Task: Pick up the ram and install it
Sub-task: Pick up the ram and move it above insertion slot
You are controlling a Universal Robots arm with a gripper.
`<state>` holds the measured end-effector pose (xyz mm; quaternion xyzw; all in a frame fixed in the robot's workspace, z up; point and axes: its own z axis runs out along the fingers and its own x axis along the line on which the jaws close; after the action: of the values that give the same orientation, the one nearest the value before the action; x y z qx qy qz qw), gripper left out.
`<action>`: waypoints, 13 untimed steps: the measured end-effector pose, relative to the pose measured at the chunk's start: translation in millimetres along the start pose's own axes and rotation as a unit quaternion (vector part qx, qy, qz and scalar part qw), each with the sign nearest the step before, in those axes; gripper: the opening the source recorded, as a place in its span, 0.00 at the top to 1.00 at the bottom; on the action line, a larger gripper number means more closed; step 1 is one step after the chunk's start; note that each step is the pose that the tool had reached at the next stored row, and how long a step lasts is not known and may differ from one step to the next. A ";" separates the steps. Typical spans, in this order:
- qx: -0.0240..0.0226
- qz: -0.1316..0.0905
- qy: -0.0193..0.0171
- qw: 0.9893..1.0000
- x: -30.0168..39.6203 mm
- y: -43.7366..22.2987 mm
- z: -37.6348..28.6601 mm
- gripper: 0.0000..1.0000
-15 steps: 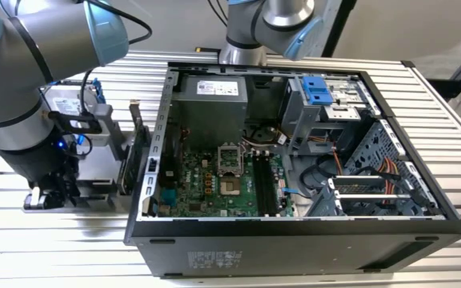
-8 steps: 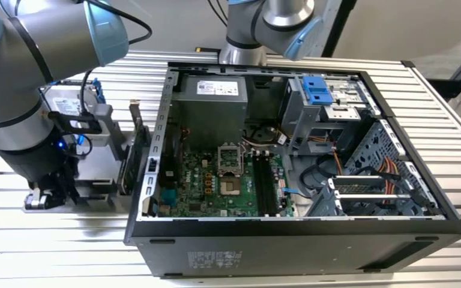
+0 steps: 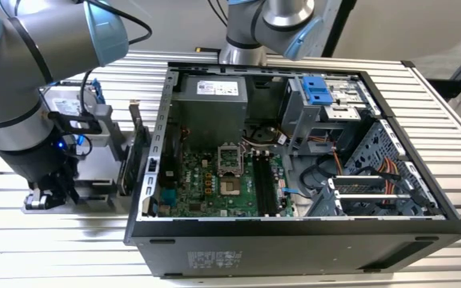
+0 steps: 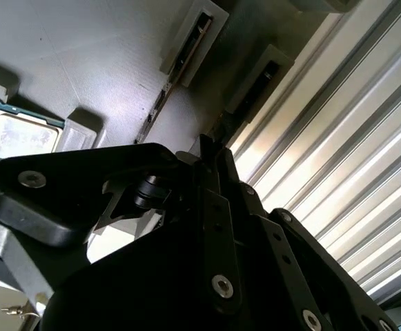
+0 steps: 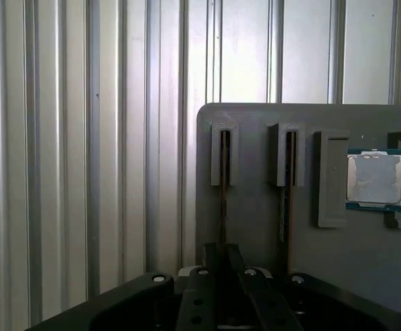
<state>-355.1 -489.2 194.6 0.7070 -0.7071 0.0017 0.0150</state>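
Out on the exterior view, the arm is bent low on the exterior view's left, and the gripper (image 3: 48, 198) is down at the grey tray (image 3: 94, 187) that sits on the slatted table (image 3: 54, 252) beside the open computer case (image 3: 295, 246). A green expansion card (image 3: 138, 147) stands upright between tray and case, and a hard drive (image 3: 69, 105) in a blue frame stands behind the arm. Inside the case the motherboard (image 3: 214, 180) lies face up. Over to the second wrist view: the gripper (image 4: 210, 148) points straight at the ram (image 4: 255, 86), a thin dark stick seen edge-on, standing in the tray (image 4: 83, 55) slot nearest the tray's edge, right next to the table (image 4: 338, 138). A second stick (image 4: 176, 69) stands in the slot beside it, and a processor chip (image 4: 21, 134) lies in a recess further in. Now the first wrist view: the gripper (image 5: 221, 252) sits in line with the ram (image 5: 222, 207), which runs from its slot bracket down to the tips. The second stick (image 5: 288, 179) stands just beside it, the processor chip (image 5: 374, 178) sits beyond, all on the tray (image 5: 255, 117) over the table (image 5: 62, 138). The jaws look drawn in close at the ram, but whether they actually clamp it I cannot tell.
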 end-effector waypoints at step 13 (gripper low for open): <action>0.000 0.000 0.000 1.000 1.1 0.0 0.1 1.00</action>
<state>-355.2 -490.3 194.6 0.7069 -0.7071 0.0017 0.0151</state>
